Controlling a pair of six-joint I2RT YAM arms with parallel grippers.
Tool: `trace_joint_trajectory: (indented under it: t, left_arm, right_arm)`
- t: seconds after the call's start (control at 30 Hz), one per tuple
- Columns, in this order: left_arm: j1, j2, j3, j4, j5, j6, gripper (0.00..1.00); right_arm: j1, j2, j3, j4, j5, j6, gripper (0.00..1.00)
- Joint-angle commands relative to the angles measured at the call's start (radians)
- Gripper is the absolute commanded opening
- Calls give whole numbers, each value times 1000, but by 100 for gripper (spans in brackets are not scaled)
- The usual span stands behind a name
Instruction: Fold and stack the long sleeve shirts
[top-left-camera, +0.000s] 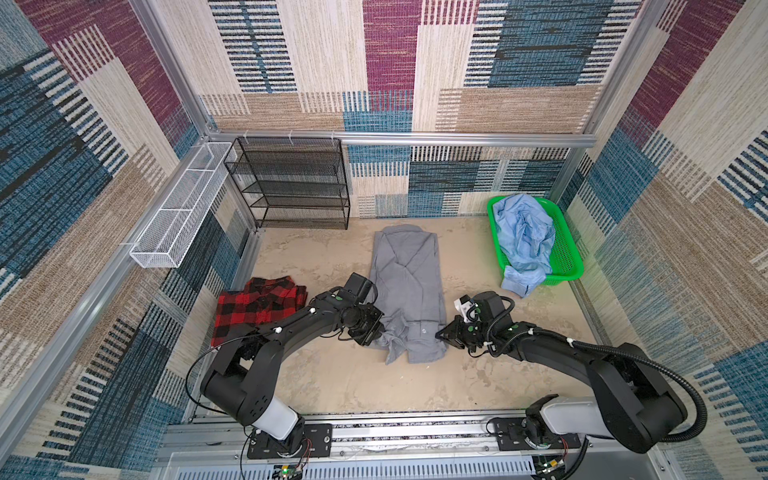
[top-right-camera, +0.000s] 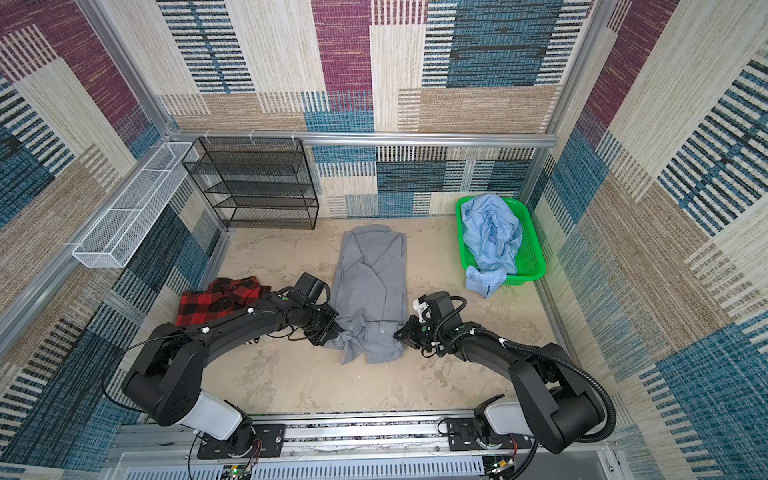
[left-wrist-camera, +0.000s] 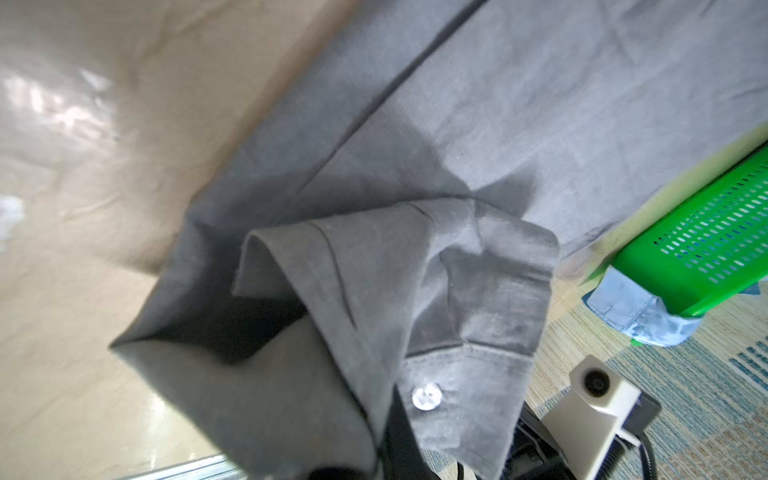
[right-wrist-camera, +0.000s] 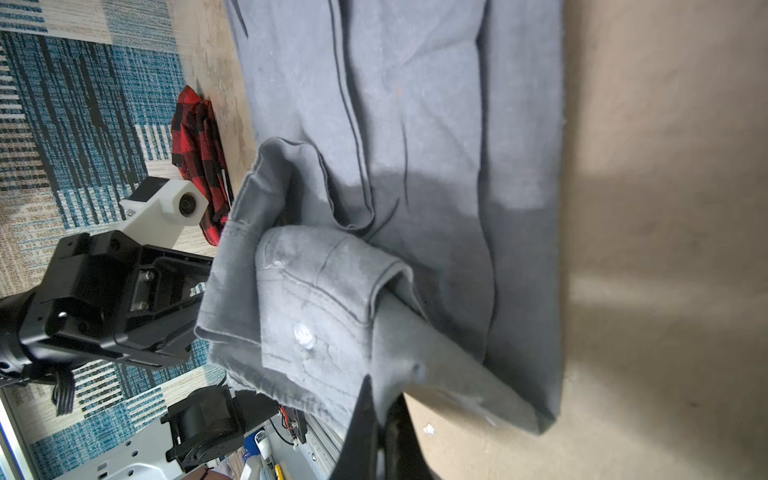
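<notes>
Plaid shirt (top-left-camera: 257, 309): folded, outward of the nearest jaws; looks done.
Left gripper (top-left-camera: 378, 337): clamped on the near corner of cloth.
Grey shirt (top-left-camera: 409, 282): sleeves in, stretching ahead from both grips; halving, stacking left.
Right gripper (top-left-camera: 441, 335): pinched shut on opposite near corner.
Blue shirt (top-left-camera: 525, 241): crumpled in basket (top-left-camera: 567, 257), far ahead and outward; untouched.
</notes>
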Motion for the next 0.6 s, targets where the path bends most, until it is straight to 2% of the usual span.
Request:
trace_joint_trajectory:
  t: [0.0, 0.1, 0.27, 0.4, 0.47, 0.57]
  left_arm:
    - [7, 7, -4, -7, -23, 55, 13]
    - [14, 8, -4, -2, -11, 63, 23]
    - [17, -41, -8, -38, -22, 71, 52]
    - [18, -95, -33, -49, -13, 62, 55]
    - [19, -130, -47, -66, -14, 60, 60]
    - [18, -197, -76, -87, -20, 58, 60]
  right_arm:
    - [-8, 19, 3, 20, 15, -21, 0]
    - [-9, 21, 12, 9, 31, -31, 4]
    - [-9, -11, 25, -29, 56, -47, 24]
    - [-10, -31, 22, -44, 57, -50, 37]
    - [-10, -40, 17, -49, 58, -50, 44]
    - [-10, -55, 6, -58, 53, -47, 50]
